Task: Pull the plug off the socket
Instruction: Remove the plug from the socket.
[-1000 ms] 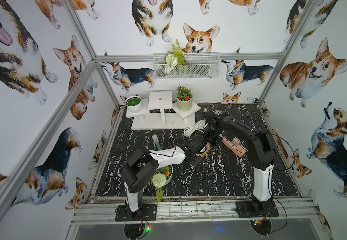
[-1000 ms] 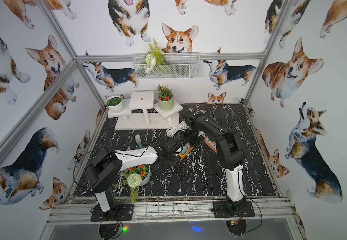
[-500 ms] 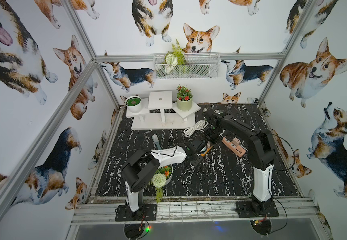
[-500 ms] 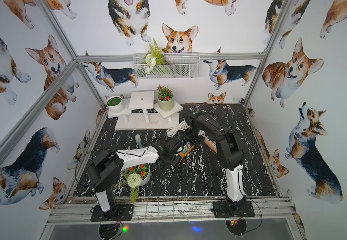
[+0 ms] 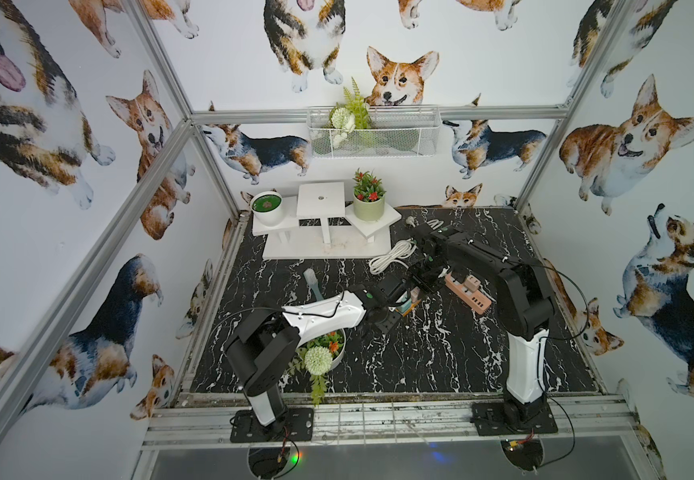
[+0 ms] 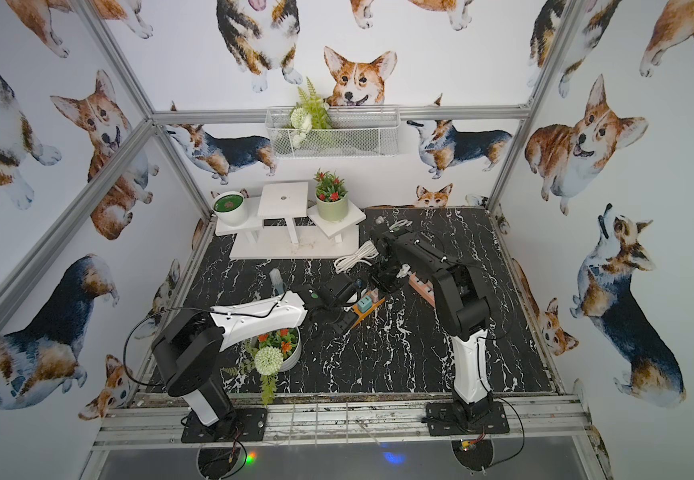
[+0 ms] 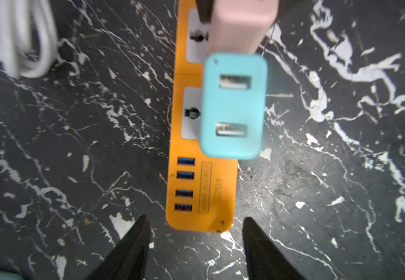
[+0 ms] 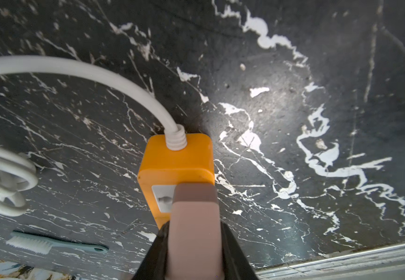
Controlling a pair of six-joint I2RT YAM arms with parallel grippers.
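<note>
Gripping the pale pink rectangular plastic plug [image 8: 194, 208] between the narrowly set black jaws of the right gripper [image 8: 194, 242], at the cable end of the long orange plastic power strip [image 8: 176, 164]; cannot tell from any view the seating of its pins. In both top views, look for strip and plug just right of and below the middle of the frame, on the black white-veined marble tabletop [image 7: 317, 194].

Judged the step in hand: drawing the plug clear of its white socket face [image 8: 162, 196]. Pull straight away from the strip face, along the pins, with no rocking toward the teal two-port USB adapter [image 7: 233, 104] plugged in just beside.

First brace the strip. Bring the left gripper [image 7: 195, 219], jaws spread wide and holding nothing, either side of the USB-port end, down to pin or clamp that end, or risk lifting the whole strip. Mind the thick white cable [image 8: 114, 72] curving off the strip end, and avoid tugging against it.
</note>
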